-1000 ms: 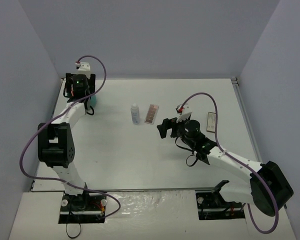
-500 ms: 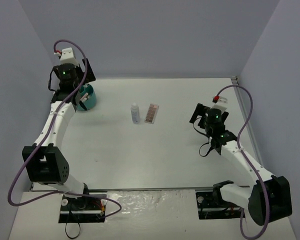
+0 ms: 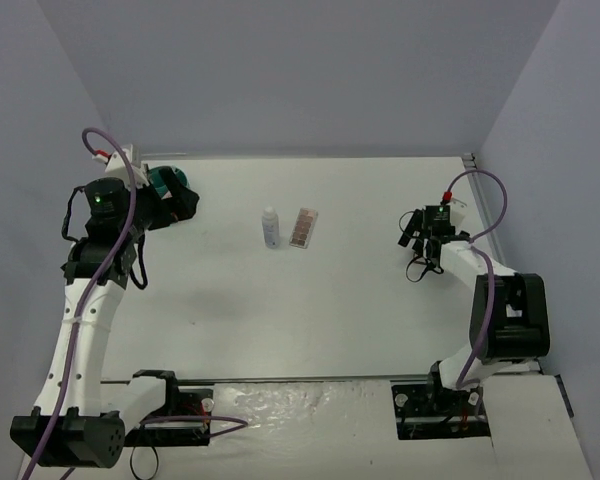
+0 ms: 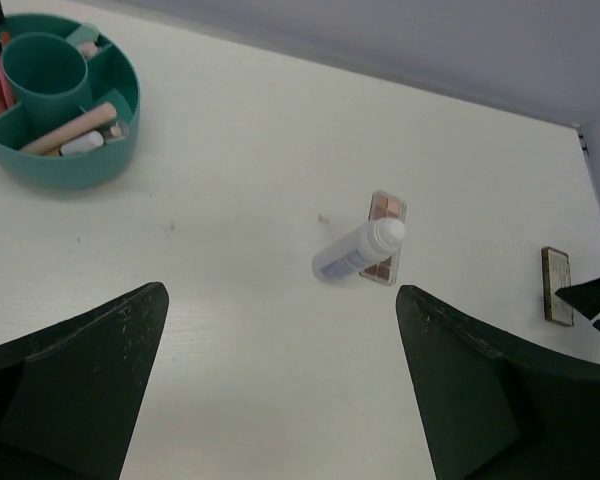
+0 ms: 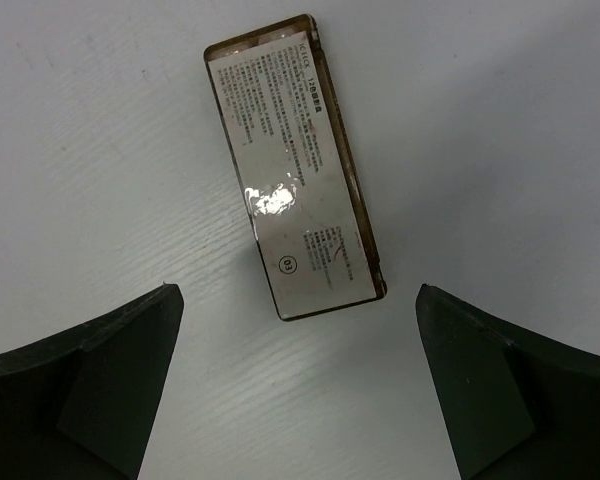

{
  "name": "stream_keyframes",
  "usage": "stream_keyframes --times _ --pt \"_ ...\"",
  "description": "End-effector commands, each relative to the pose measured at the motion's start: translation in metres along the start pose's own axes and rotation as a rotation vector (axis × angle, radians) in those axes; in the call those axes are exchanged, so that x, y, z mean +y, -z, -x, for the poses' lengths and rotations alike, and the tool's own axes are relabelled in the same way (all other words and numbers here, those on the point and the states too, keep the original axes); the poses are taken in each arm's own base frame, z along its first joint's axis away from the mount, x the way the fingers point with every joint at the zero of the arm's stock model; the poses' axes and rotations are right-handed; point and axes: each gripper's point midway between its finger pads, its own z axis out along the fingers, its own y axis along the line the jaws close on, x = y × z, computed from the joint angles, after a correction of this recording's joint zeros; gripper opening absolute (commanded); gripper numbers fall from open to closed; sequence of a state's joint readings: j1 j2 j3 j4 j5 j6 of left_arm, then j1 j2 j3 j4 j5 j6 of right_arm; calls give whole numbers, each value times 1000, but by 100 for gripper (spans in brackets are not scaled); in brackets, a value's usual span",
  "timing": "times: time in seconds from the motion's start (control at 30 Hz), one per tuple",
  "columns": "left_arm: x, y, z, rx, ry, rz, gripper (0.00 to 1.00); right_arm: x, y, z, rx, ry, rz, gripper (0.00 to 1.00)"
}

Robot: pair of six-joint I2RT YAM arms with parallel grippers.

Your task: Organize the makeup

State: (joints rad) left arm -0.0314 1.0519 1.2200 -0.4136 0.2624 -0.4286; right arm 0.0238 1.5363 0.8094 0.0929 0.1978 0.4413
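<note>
Right wrist view has the right gripper (image 5: 295, 300) with its jaws spread wide and empty, 1 on each side of the small dark-framed rectangular compact (image 5: 295, 165). The compact lies flat on the white worktop (image 5: 500, 120), printed back label up. The left gripper (image 4: 280, 290) hangs high, its jaws likewise released and holding nothing.

Within the last 1 s the right arm has swung from the middle of the worktop out to the right side and come over the compact. The left arm has lifted away from the round teal divided tub (image 4: 60, 170) at the far left. Bottle and palette have not moved. I judge the compact to be the next pick, not yet gripped.

The compact is thin, with a glossy label that throws glare; lying flush, it is probably awkward to pinch. The worktop is matt with a faint grain. Well to the left, the white plastic bottle (image 4: 355, 255) stands just beside the pinkish-brown rectangular palette (image 4: 387, 208). The tub, smooth plastic with a central cup, already holds several thin sticks (image 4: 75, 128).
</note>
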Motion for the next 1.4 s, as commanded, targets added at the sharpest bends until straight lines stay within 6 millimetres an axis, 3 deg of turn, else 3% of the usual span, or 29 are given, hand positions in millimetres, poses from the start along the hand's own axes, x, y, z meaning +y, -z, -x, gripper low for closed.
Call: stream_keyframes --times 0.0,0.13,0.33,0.47,0.83,1.03,1.1,1.2,1.37 --pt "-3 5 -14 36 -14 -42 97 11 -10 25 -34 -11 28 100" --pt "-3 0 -30 86 -6 -64 97 1 -29 21 14 -1 15 100" --pt "-4 -4 -34 99 0 -73 97 0 -48 16 58 29 9 98" --pt "-3 -5 -36 107 2 -75 97 0 -56 8 89 52 9 91" --pt "-9 -6 -39 120 26 -105 97 10 -56 1 119 104 55 53" --pt "-23 -2 -39 126 54 -176 97 18 -53 -2 120 134 69 30" --pt "-30 1 -37 123 62 -209 97 30 -46 2 98 167 96 21" --pt "-41 4 -36 133 89 -257 97 64 -25 9 37 242 172 16" --pt "-62 9 -32 141 139 -353 97 147 44 14 -118 334 463 11"
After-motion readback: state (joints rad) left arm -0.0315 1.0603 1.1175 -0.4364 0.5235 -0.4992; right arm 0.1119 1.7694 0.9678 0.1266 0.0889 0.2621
